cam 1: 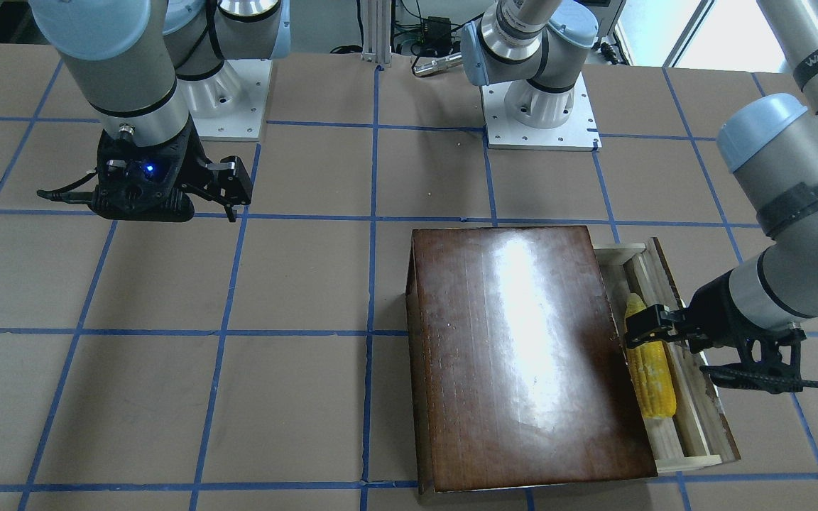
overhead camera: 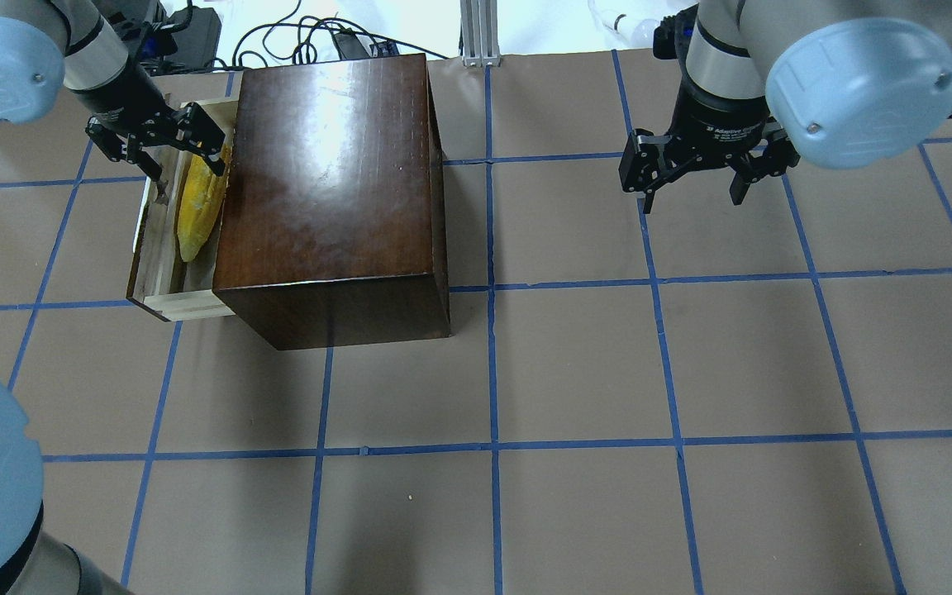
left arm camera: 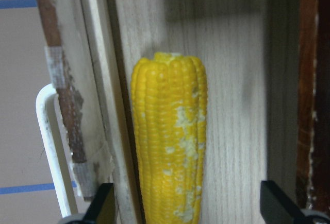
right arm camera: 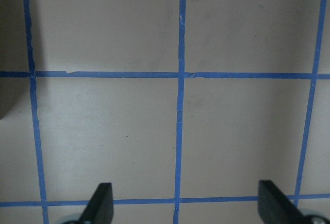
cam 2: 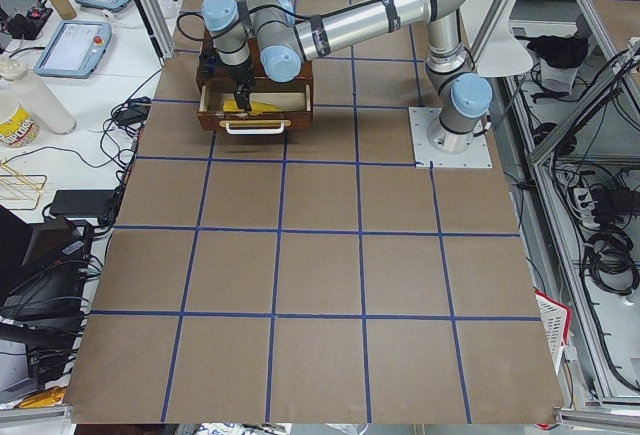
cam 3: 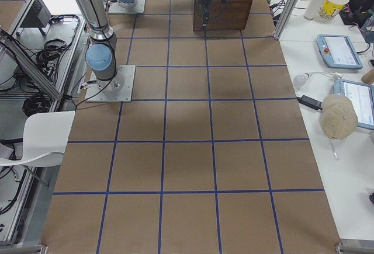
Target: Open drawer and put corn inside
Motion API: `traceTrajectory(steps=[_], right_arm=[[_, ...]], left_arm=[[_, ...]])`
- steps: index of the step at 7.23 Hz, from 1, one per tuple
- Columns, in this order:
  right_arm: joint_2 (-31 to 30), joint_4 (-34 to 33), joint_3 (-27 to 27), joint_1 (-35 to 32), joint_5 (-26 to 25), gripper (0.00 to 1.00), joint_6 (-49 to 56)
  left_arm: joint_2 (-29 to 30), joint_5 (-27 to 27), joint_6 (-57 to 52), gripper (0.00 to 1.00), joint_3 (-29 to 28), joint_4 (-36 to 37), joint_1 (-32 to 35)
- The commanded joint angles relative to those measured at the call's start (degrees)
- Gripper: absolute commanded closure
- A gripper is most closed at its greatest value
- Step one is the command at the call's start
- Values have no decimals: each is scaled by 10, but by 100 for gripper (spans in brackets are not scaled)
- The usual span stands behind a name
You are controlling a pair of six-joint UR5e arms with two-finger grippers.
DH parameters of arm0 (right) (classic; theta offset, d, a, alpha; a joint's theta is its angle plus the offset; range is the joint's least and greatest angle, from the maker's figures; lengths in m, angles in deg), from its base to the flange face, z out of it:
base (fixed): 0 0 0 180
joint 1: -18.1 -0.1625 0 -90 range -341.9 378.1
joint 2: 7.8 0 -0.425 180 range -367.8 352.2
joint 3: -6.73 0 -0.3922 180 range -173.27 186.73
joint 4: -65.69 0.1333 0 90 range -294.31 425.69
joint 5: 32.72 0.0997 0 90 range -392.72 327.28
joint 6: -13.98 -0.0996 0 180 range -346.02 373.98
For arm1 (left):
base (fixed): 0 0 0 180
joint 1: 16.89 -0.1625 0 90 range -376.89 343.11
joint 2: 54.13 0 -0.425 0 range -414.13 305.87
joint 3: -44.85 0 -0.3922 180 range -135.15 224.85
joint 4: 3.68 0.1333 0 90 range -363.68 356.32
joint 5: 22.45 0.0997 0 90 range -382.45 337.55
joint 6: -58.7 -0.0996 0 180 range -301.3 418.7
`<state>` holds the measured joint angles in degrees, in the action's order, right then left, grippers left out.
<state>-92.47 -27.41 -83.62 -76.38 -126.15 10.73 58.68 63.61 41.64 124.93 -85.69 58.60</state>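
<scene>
The drawer is pulled out of the dark-brown box. The yellow corn lies lengthwise on its pale wood floor, next to the front panel with the whitish handle. My left gripper hovers over the corn's far end, open; its fingertips stand wide on either side of the corn and do not touch it. In the front-facing view the left gripper is above the corn. My right gripper is open and empty over bare table.
The box stands on a brown table marked with blue tape lines. The arm bases are bolted at the robot's side. Cables and gear lie beyond the table's far edge, behind the box.
</scene>
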Motion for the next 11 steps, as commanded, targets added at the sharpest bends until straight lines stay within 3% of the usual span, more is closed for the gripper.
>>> traceTrajectory(steps=[1,5,11], right_arm=[[0,-1,0,0,0,0,0],[0,0,0,0,2,0,0],[0,0,0,0,2,0,0]], left_arm=[[-13,0,22,0,-5,-28,5],[-43,1,46,0,-30,-31,76],[-94,3,155,0,-9,-69,145]])
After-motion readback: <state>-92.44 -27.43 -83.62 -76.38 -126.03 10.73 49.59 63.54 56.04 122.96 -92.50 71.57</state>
